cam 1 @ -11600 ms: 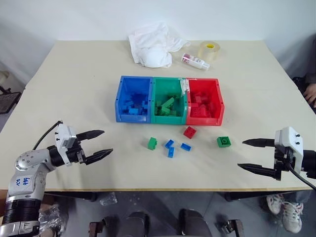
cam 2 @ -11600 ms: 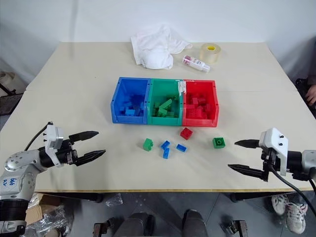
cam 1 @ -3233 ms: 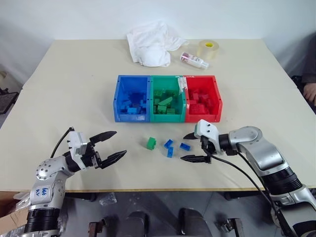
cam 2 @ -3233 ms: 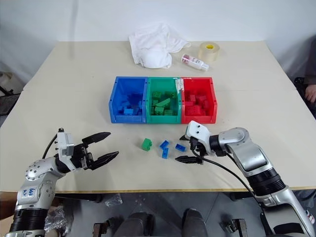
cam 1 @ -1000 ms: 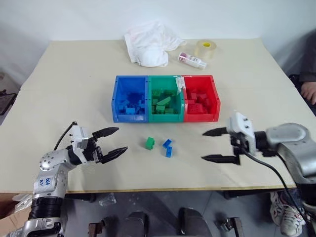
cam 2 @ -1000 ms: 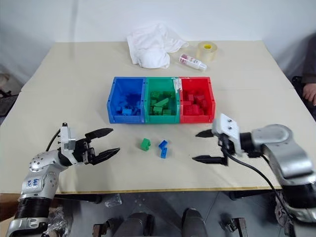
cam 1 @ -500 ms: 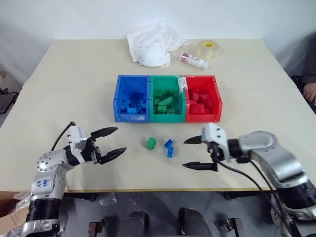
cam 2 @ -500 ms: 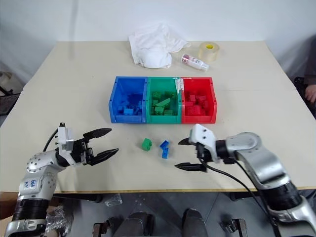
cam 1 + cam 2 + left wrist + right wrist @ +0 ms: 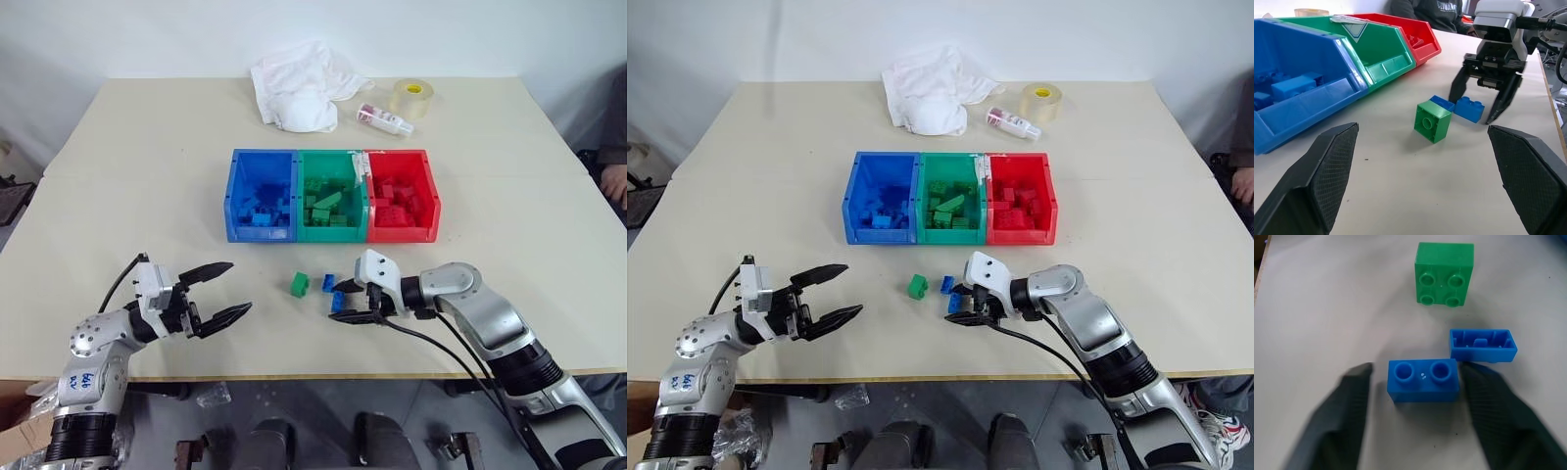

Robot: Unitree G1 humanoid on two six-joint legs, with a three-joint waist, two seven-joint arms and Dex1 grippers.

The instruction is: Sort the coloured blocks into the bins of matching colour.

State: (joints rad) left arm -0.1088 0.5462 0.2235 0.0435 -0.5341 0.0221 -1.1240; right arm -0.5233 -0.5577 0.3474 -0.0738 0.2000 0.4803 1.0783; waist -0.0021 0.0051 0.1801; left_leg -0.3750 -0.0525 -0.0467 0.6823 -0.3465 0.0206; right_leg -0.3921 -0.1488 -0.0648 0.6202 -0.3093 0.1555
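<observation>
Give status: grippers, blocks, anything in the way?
Left gripper open, off to the side. Right gripper straddling a blue block, jaws not yet shut on it. Second blue block and green block close by; bins unobstructed.

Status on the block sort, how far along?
Mostly done: the bins already hold many bricks. In hand: the right end effector straddles a studs-up blue brick on the table, not gripping it yet. Left: that one, another blue brick and a green brick.

Bright even light, soft shadows, right gripper (image 9: 1415, 418) fingers blurred (wrist view).
</observation>
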